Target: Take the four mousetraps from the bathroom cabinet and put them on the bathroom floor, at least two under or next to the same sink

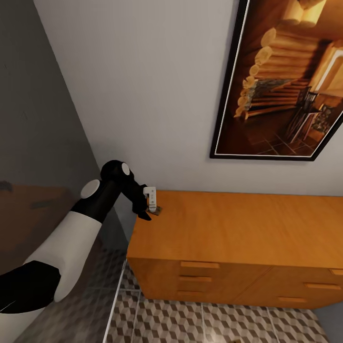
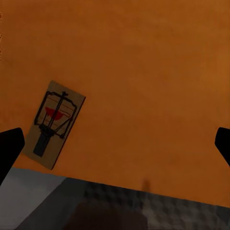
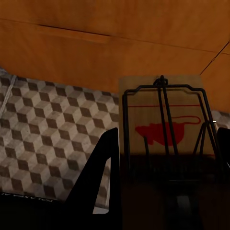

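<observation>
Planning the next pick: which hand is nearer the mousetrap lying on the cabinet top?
Left. The left hand hovers open right above the mousetrap on the cabinet top, at the cabinet's corner. The right hand is well above the floor, gripping another mousetrap.

In the head view, the left end effector (image 1: 148, 208) covers most of the mousetrap (image 1: 156, 209) at the cabinet (image 1: 247, 228) corner. The picture's edge cuts off the cabinet's right end and the framed painting (image 1: 286, 81).
</observation>
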You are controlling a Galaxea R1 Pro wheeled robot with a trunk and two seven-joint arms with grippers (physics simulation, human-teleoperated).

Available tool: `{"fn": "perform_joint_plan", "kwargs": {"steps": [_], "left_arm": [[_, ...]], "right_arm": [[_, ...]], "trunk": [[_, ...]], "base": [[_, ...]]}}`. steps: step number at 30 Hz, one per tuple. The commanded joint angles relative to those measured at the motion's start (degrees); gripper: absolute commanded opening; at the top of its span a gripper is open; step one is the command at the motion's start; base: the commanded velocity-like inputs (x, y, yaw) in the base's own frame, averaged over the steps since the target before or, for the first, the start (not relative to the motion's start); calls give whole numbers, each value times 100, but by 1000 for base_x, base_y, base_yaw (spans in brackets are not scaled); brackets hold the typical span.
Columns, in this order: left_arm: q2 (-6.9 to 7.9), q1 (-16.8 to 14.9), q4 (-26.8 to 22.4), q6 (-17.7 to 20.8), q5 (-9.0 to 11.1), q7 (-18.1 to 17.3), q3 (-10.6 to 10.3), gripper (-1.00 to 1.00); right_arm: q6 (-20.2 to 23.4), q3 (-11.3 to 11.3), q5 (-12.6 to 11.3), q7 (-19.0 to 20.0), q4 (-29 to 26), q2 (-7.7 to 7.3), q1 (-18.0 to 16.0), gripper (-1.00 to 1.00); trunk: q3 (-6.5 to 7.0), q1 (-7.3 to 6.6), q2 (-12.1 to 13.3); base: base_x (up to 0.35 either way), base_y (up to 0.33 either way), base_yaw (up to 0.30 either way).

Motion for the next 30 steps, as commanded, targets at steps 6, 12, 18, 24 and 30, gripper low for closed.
{"fn": "perform_joint_plan", "kwargs": {"steps": [6,12,18,24,30], "left_arm": [[-4,-5,9,62,-38,-34,-4,100],[-4,-5,12,65,-41,-34,-5,100],[-6,-5,16,69,-42,-34,-5,100],[-11,-5,73,69,-42,-34,-5,100],[-18,-5,89,69,-42,-34,-5,100]], "right_arm": [[-16,49,-56,12,1,4,-3,-100],[-16,49,-56,12,1,10,-3,-100],[-16,49,-56,7,1,19,-3,-100],[-16,49,-56,4,1,22,-3,-100],[-16,49,-56,3,1,23,-3,-100]], "trunk": [[-10,4,-10],[-10,4,-10],[-10,4,-10],[-10,4,-10],[-10,4,-10]], "base": [[128,91,0],[125,98,0],[24,18,0],[16,2,0],[100,0,0]]}}
